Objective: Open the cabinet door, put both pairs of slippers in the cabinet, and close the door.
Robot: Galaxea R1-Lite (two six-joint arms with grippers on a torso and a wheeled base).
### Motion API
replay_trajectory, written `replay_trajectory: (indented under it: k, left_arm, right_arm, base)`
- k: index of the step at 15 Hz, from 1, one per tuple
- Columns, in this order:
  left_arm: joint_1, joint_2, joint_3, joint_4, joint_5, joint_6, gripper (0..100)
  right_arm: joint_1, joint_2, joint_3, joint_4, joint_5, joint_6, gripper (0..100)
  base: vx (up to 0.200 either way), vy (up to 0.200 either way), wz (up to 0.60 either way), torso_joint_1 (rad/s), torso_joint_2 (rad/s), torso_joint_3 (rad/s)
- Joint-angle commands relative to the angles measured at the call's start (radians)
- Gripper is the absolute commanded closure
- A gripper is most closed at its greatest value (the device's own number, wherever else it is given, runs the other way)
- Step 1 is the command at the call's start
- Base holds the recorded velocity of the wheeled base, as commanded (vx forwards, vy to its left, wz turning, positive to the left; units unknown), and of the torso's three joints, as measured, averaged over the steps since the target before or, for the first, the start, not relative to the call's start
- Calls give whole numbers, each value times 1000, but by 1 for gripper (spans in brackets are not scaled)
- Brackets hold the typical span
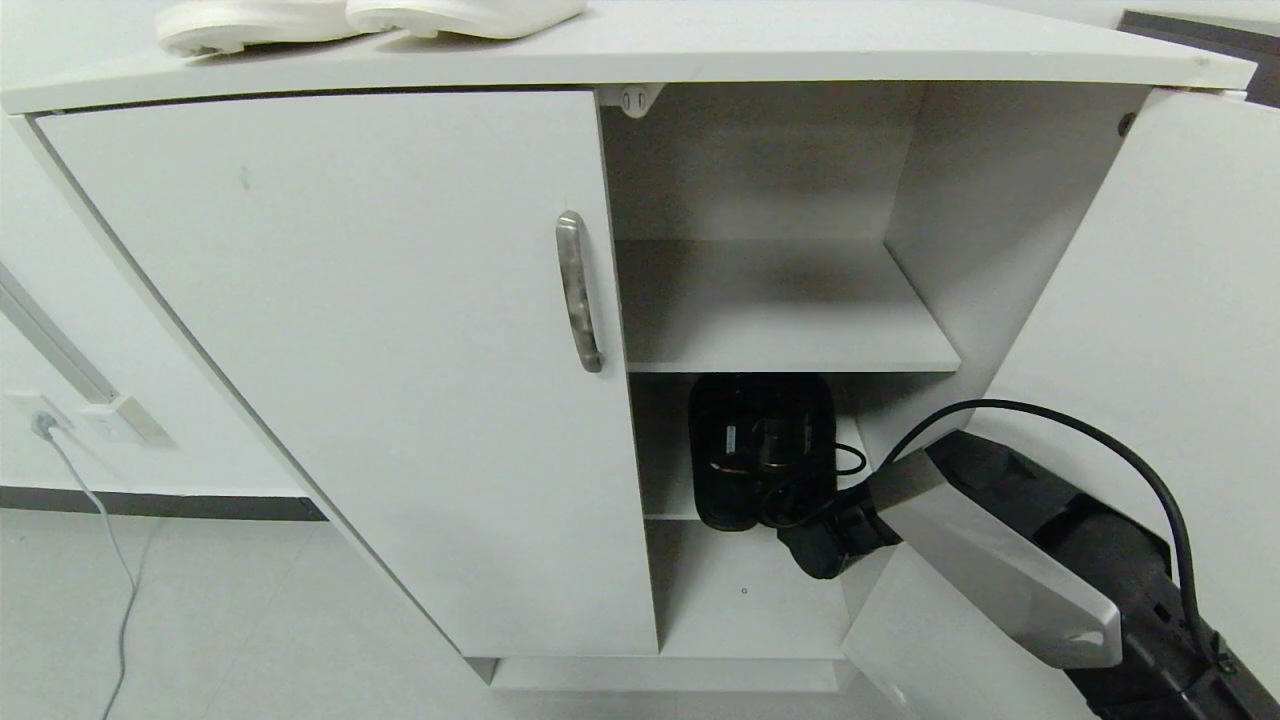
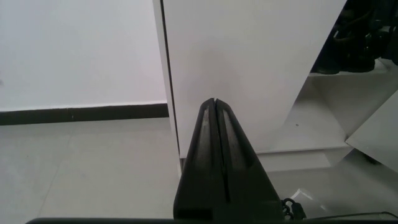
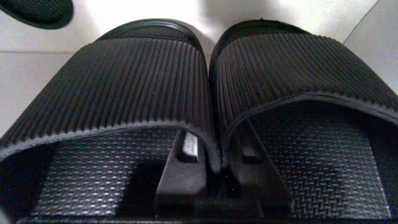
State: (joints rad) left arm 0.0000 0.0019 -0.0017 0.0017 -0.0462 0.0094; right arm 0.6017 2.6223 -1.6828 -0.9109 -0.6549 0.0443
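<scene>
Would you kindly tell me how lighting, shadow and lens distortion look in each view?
Head view: wide-angle lens bows the top edge of the cabinet; its open right half lies in shade, darkest around the black slippers. Left wrist view: even light, no glare. Right wrist view: deep shadow under the slipper straps around the right gripper.
</scene>
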Motion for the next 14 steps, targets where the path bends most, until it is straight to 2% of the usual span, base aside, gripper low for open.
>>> replay_trajectory:
  k: [1,5,6,11,14]
  left_arm:
    - [0,0,0,0,0,0,100]
    - [0,0,0,0,0,0,100]
    - [0,0,0,0,0,0,100]
    - [0,0,0,0,0,-2,100]
    - [0,0,0,0,2,0,100]
  right_arm:
    - [0,10,0,0,0,0,100]
    - [-2,16,0,0,0,0,100]
    - [-3,15,0,0,0,0,0]
    - [1,-7,38,-5,-3,0,0]
    - [13,-61,133,-39,-6,0,0]
  base:
    - [0,0,0,0,0,0]
    - [0,0,0,0,0,0]
    - [0,0,0,0,0,0]
    - [0,0,0,0,0,0]
    - [0,0,0,0,0,0]
